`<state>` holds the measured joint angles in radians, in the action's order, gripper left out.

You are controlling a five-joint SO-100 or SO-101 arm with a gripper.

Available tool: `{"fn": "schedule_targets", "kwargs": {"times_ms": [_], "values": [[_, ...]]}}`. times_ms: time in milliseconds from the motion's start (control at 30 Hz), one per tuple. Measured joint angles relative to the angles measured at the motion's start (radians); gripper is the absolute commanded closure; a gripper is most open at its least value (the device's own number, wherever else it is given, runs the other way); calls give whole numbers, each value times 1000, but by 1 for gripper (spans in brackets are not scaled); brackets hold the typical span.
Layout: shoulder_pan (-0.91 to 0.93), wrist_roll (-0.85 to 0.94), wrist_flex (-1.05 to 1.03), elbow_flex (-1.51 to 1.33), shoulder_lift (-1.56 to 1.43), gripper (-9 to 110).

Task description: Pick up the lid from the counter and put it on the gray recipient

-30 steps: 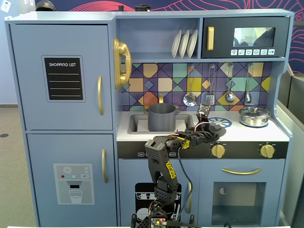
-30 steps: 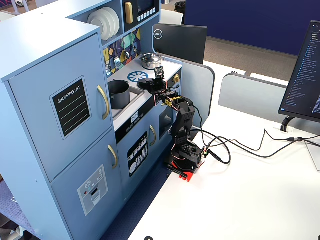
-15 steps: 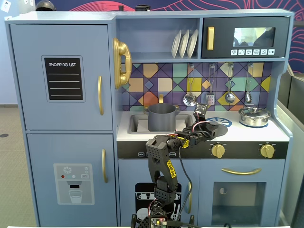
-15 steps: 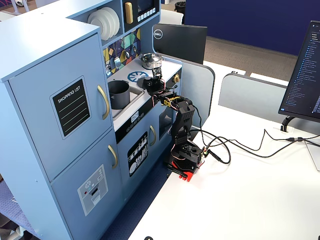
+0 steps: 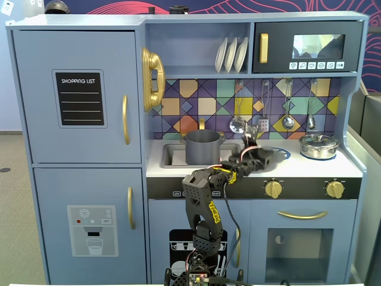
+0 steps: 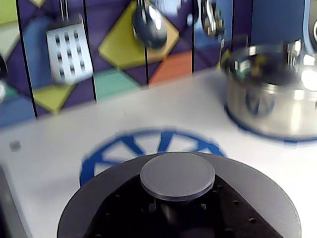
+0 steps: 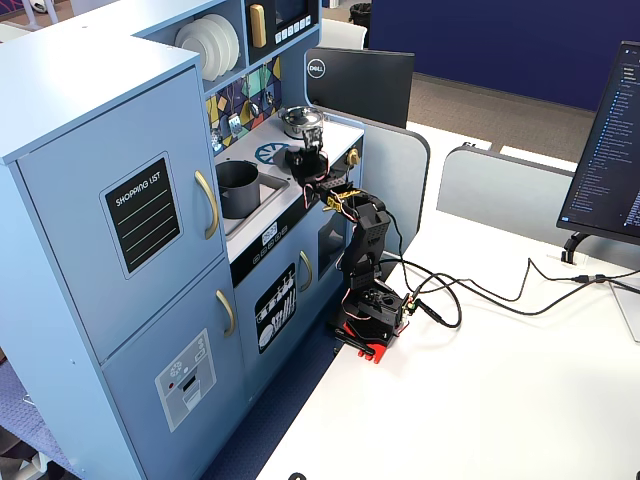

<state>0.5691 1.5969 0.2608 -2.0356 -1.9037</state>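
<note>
In the wrist view the dark-gray lid (image 6: 257, 198) fills the bottom centre, its knob (image 6: 177, 176) directly ahead of the gripper (image 5: 255, 156); whether the jaws grip it I cannot tell. In a fixed view the gray pot (image 5: 202, 147) stands in the sink, left of the gripper.

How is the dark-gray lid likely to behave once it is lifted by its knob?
The lid looks like a stiff matte disc, so it probably won't flex. Its flat round knob is small and smooth-edged, so it might slip or let the disc tilt. It appears thin, so it is likely light for its width.
</note>
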Motion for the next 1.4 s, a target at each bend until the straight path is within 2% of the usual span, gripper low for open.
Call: {"fn": "schedule_targets", "kwargs": {"times_ms": [300,600,1000,1400], "values": [[-100,-35,-299,218,-133,102],[-344,-60,-495,298,-213,102],[-540,-60,-485,252,-215,102],[-552,-11,-345,158,-215,102]]}}
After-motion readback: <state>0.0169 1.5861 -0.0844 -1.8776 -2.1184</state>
